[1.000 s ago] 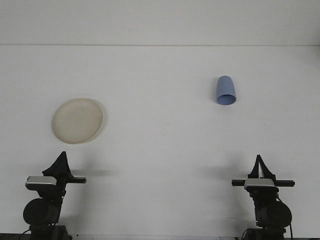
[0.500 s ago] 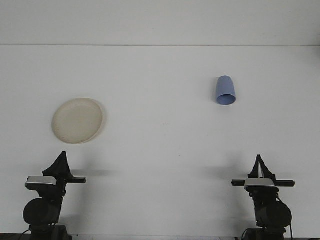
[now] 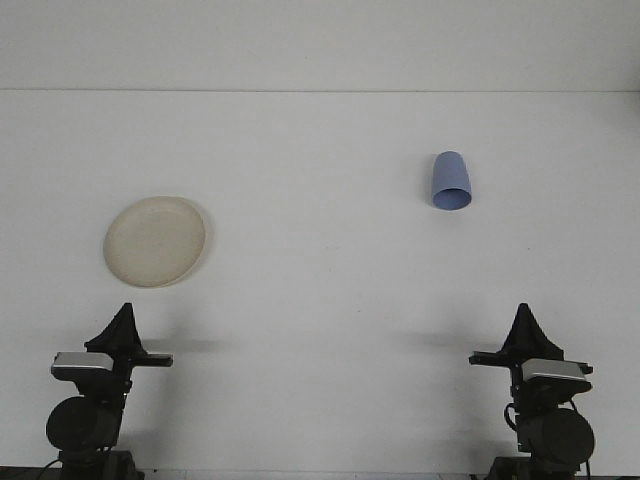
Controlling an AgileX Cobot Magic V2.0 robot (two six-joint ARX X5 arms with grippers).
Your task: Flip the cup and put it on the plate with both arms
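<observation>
We judge the task barely begun. The small blue plastic cup (image 3: pixel 451 181) lies on its side on the white worktop (image 3: pixel 320 280), far on the right, its open mouth turned toward us; it has been neither lifted nor flipped. The round cream-coloured plate (image 3: pixel 155 240) sits flat on the left side, well apart from the cup, and nothing rests on it. The cup looks empty as far as its mouth shows.

Both arms are low at the near edge. The left end effector (image 3: pixel 123 325) points up near the plate's side, the right end effector (image 3: pixel 525 325) stands below the cup, well short of it. Each shows as a dark pointed shape that appears pressed together, gripping nothing.

Everything is left to do: reach the cup, grasp it, turn it upright, carry or hand it across, and set it on the plate. We expect the right arm to go first, as it is nearer the cup.
</observation>
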